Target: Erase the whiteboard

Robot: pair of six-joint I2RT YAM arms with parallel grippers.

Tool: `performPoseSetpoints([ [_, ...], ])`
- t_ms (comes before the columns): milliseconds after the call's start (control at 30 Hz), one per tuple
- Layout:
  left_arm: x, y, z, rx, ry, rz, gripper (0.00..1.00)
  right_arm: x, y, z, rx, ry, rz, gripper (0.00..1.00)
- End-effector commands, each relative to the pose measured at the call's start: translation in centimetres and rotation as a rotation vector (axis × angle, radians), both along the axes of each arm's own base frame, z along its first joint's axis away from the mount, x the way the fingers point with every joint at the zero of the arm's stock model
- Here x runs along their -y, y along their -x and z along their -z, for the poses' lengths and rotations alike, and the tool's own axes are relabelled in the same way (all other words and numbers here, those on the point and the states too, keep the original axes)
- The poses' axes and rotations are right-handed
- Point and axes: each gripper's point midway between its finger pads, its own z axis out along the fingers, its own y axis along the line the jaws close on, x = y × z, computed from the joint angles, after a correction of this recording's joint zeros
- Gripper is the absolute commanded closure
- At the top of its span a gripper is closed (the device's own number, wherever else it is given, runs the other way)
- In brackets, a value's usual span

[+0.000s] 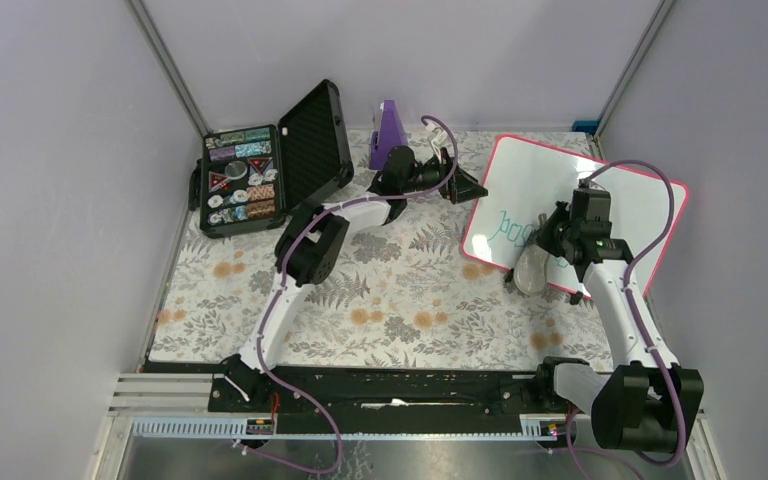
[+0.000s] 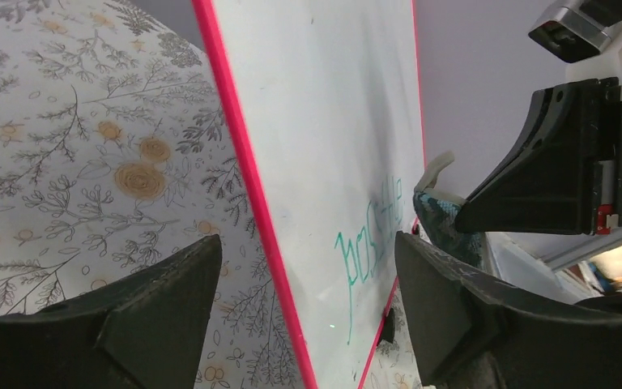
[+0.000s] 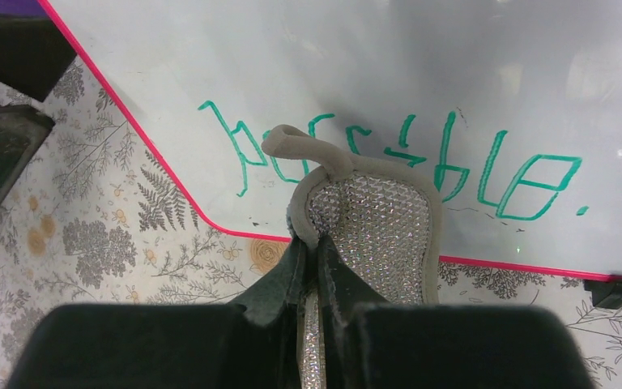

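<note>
The whiteboard [image 1: 600, 195] with a pink-red frame lies at the back right, with green handwriting [image 1: 515, 232] near its front left. My left gripper [image 1: 468, 187] is open at the board's left edge. In the left wrist view its jaws [image 2: 308, 300] stand either side of the frame edge of the board [image 2: 332, 121], not touching it. My right gripper [image 1: 552, 243] is shut on a grey oval sponge [image 1: 531, 268] at the board's front edge. In the right wrist view the sponge [image 3: 372, 227] overlaps the writing [image 3: 526, 174] on the board [image 3: 332, 57].
An open black case [image 1: 245, 180] with several small items stands at the back left. A purple object [image 1: 390, 135] stands behind the left gripper. A floral cloth [image 1: 380, 290] covers the table. Grey walls close in on three sides. A black board foot [image 3: 613, 292] shows.
</note>
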Motion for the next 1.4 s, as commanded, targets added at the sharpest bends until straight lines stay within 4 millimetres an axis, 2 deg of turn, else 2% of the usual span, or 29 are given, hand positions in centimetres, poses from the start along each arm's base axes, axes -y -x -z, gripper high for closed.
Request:
performPoseSetpoints([
  [0,0.4,0.8,-0.9,-0.016,0.07,0.092,0.18,-0.7,-0.1,-0.7,0.026,0.002,-0.039,1.0],
  [267,1.2,0.6,0.0,-0.022,0.04,0.076,0.33,-0.8,-0.5,-0.3,0.023,0.007,-0.05,1.0],
  [400,2.0,1.2,0.8,-0.057,0.052,0.135,0.39,-0.6,-1.0,-0.5,0.013,0.031,-0.061,1.0],
  [533,2.2,1.1,1.4,-0.088,0.063,0.146,0.48,0.5,-1.2,-1.0,0.028,0.092,-0.036,1.0],
  [667,2.5,0.9,1.9,-0.067,0.026,0.124,0.56,3.2,-1.1,-0.9,-0.02,0.211,0.051,1.0],
  [767,2.9,1.2,2.1,-0.038,-0.001,0.117,0.61,3.4,-1.5,-0.5,-0.042,0.231,0.057,1.0],
  [1100,3.1,1.2,2.5,-0.007,-0.034,0.1,0.79,-1.0,-4.7,-1.1,-0.013,0.316,-0.019,1.0],
  [1233,3.0,1.1,2.3,0.012,-0.042,0.091,0.86,-3.3,-6.0,-1.6,0.013,0.303,-0.06,1.0],
  [1367,3.0,1.1,2.2,0.025,-0.048,0.081,0.97,-6.6,-7.3,-2.0,0.03,0.306,-0.107,1.0],
])
